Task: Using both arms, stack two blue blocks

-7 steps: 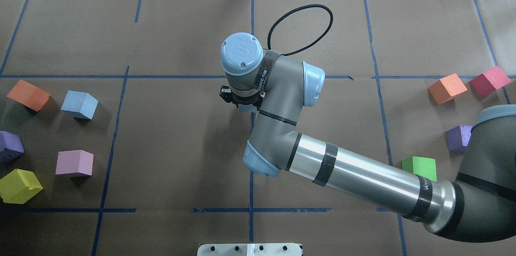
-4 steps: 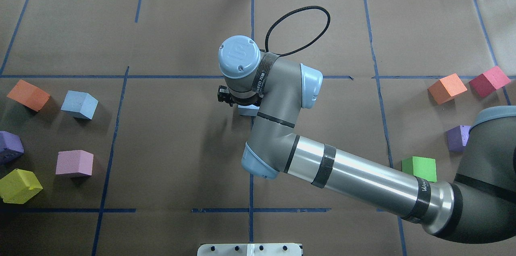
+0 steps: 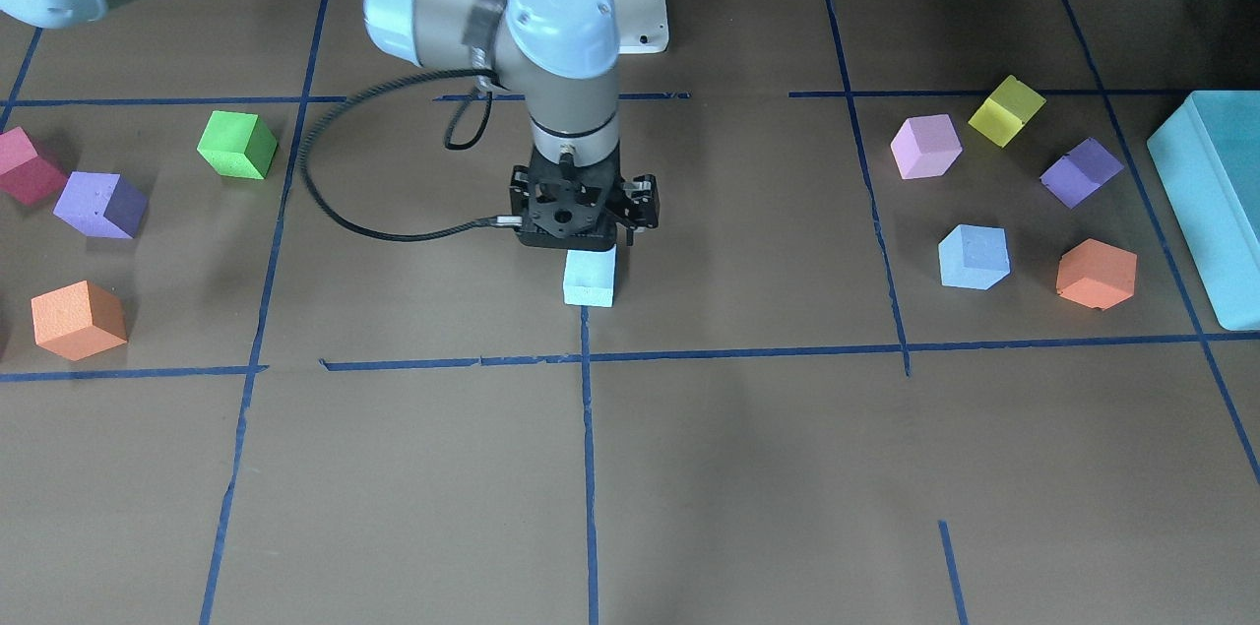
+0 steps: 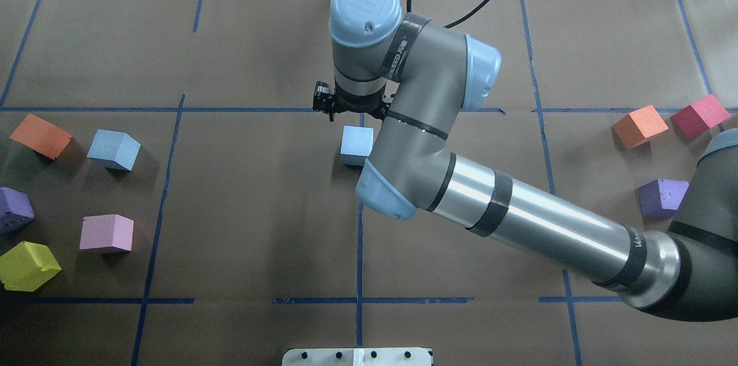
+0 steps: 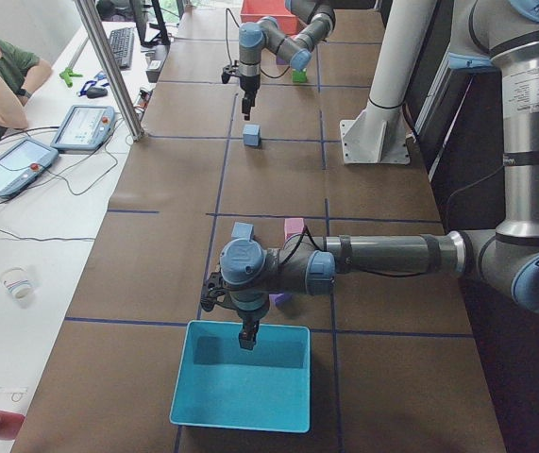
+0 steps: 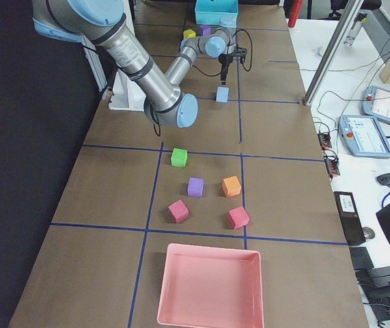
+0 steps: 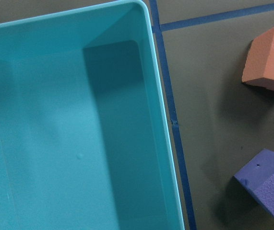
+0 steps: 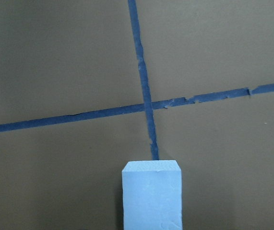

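Observation:
A pale cyan blue block (image 4: pixel 356 145) stands on the table's centre tape line; it also shows in the front view (image 3: pixel 590 277) and the right wrist view (image 8: pixel 152 194). My right gripper (image 4: pixel 350 105) hangs raised just above and beyond it (image 3: pixel 586 229), open and empty. The sky-blue block (image 4: pixel 113 149) sits at the table's left among other cubes, also in the front view (image 3: pixel 974 257). My left gripper (image 5: pixel 247 340) shows only in the exterior left view, over the teal box (image 5: pixel 241 415); I cannot tell whether it is open or shut.
Orange (image 4: pixel 40 135), purple (image 4: pixel 14 209), pink (image 4: pixel 106 233) and yellow (image 4: pixel 29 265) cubes lie around the sky-blue block. Orange (image 4: pixel 640 126), red (image 4: pixel 700 115), purple (image 4: pixel 663 197) and green (image 3: pixel 236 144) cubes lie on the right. A pink tray (image 6: pixel 208 283) stands at the right end.
My right gripper was low over the cyan block; it has let go and risen toward the far side, leaving the block uncovered on the table.

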